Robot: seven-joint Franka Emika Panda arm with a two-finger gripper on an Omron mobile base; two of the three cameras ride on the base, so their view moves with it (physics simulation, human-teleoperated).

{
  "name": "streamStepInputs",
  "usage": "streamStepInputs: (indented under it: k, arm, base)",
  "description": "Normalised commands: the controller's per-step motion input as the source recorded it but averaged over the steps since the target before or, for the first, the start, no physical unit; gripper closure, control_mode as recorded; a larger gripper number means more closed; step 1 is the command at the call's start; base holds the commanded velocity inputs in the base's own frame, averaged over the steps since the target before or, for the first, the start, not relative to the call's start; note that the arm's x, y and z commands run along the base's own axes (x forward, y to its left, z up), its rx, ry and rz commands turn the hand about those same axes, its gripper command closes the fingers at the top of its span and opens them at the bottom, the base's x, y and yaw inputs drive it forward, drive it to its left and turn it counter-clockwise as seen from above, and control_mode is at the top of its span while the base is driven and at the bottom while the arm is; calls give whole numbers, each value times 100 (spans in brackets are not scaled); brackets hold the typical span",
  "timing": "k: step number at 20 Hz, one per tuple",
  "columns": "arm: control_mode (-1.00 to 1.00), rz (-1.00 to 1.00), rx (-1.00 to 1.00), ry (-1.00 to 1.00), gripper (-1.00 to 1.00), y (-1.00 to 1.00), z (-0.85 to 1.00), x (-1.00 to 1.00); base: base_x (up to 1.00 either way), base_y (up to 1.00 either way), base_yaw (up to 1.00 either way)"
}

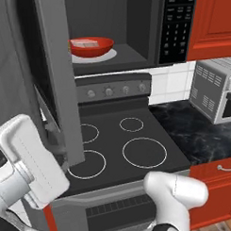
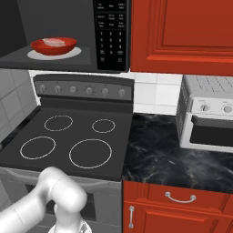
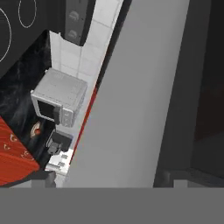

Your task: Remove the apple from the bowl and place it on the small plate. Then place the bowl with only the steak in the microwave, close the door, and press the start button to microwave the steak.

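Item count: one microwave [image 1: 133, 27], one bowl [image 1: 91, 46], one steak [image 1: 85, 43], one toaster oven [image 2: 207, 113], four stove burner rings [image 2: 90, 153], six stove knobs [image 2: 88, 90].

Inside the microwave [image 2: 111, 36], on its pale turntable [image 2: 54, 54]: the bowl [image 2: 53, 46], holding the steak [image 2: 53, 42]. On the dark marbled counter [image 2: 173, 159]: a silver toaster oven [image 2: 207, 116].

Both base views share the microwave [image 1: 133, 27]; hand view close.

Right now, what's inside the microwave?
Inside the microwave, the red bowl sits on the pale turntable, holding the steak. No apple visible in it. The open door hides the cavity's left side.
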Motion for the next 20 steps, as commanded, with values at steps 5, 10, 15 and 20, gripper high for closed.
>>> streamStepInputs:
  k: [5,10,15,20]
  arm:
    - [-100,7,30,0,-100,-100,42,0]
    - [-100,15,27,0,-100,-100,30,6]
    - [-100,20,24,0,-100,-100,24,28]
    - [-100,28,24,0,-100,-100,24,48]
  base:
    - [0,0,0]
    - [0,0,0]
    - [0,0,0]
    - [0,0,0]
